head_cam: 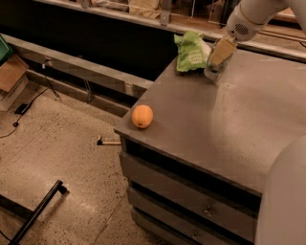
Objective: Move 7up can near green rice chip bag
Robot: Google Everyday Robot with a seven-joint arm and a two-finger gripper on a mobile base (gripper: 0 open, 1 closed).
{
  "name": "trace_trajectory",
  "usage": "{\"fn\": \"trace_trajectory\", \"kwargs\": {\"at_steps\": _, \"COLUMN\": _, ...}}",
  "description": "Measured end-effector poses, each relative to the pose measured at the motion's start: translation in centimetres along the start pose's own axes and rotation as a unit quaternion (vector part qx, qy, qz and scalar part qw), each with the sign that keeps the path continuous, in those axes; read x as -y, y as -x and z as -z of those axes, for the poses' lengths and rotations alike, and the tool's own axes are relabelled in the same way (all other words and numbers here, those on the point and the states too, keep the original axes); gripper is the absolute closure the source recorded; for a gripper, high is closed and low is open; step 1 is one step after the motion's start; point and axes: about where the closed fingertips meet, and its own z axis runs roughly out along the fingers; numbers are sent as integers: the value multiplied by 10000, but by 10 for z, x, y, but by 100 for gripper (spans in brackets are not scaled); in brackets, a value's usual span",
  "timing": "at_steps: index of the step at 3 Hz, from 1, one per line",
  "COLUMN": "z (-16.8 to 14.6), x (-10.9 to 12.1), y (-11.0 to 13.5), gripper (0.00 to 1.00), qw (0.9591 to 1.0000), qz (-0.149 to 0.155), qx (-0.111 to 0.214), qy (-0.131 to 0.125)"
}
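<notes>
The 7up can is at the back of the grey table, mostly hidden by my gripper; only its silvery lower part shows. My gripper, with tan fingers, comes down from the upper right and is opening at the can. The green rice chip bag lies right next to it on the left, at the table's back corner. I cannot tell whether the can touches the bag.
A round orange fruit sits near the table's front left corner. Drawers are under the table top. My white body fills the lower right. A ledge runs behind the table; a black bar lies on the floor.
</notes>
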Motion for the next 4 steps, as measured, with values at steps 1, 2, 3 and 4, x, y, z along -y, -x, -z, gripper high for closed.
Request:
{"fn": "trace_trajectory", "kwargs": {"at_steps": 1, "z": -14, "x": -6, "y": -4, "gripper": 30, "qw": 9992, "qz": 82, "qx": -215, "qy": 323}}
{"fn": "trace_trajectory", "kwargs": {"at_steps": 2, "z": -17, "x": -6, "y": -3, "gripper": 7, "qw": 9993, "qz": 83, "qx": -197, "qy": 312}}
{"fn": "trace_trajectory", "kwargs": {"at_steps": 3, "z": -20, "x": -6, "y": -2, "gripper": 0, "qw": 9992, "qz": 86, "qx": -201, "qy": 326}}
{"fn": "trace_trajectory", "kwargs": {"at_steps": 4, "z": -1, "x": 0, "y": -12, "gripper": 0, "qw": 9993, "qz": 235, "qx": -96, "qy": 279}}
